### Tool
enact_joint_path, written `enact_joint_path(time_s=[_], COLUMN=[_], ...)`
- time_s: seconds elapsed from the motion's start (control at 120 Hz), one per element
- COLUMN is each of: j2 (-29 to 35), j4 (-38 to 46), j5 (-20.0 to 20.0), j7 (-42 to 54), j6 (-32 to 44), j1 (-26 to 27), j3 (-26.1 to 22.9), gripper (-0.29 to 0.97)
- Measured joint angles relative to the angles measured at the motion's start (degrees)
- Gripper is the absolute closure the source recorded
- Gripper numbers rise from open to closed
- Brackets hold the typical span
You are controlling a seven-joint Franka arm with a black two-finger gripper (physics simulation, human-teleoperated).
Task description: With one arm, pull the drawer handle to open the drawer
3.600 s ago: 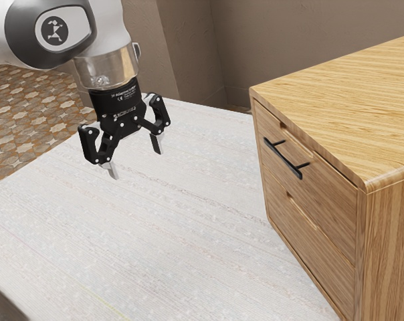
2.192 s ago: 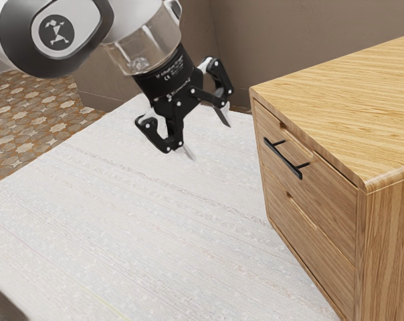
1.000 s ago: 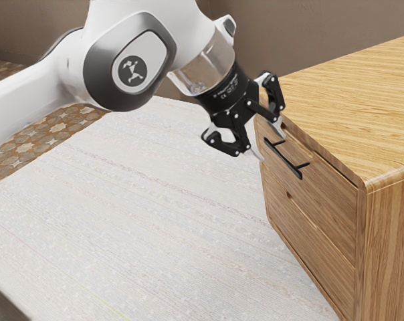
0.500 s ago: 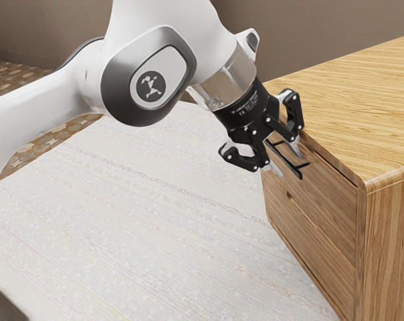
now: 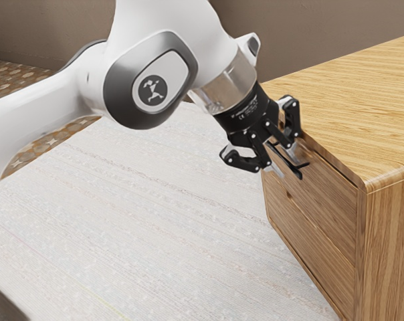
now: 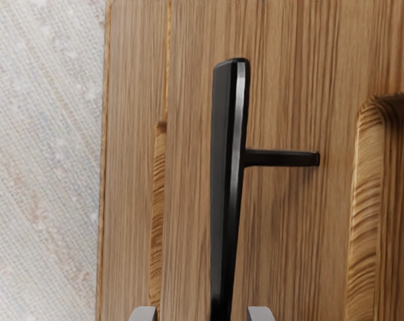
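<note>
Jaws parked around the drawer handle (image 6: 227, 167), not gripping yet

Over the pale worktop (image 5: 155, 221) the jaws are spread either side of the black bar. One fingertip (image 6: 260, 313) is just beside it, the other apart, and nothing is clamped. The handle sits on the top drawer (image 5: 326, 197), whose front looks flush with the wooden cabinet (image 5: 349, 93).

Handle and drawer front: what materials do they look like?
Handle: probably matte black metal. It is a thin flat bar with a pale sheen along one edge.
Drawer front: light wood or veneer with a satin finish and straight, fine grain lines. The species is unclear.
</note>
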State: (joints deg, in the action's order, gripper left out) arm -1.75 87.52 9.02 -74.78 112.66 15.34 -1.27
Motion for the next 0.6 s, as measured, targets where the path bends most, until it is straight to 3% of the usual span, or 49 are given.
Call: enact_joint_path(time_s=[0.2, 0.6], j2=[0.15, 2.26], j4=[0.23, 1.72], j5=[-0.16, -0.28], j7=[0.26, 0.70], j6=[-0.04, -0.13], j1=[0.10, -0.79], j3=[1.46, 1.08], gripper=[0.61, 0.76])
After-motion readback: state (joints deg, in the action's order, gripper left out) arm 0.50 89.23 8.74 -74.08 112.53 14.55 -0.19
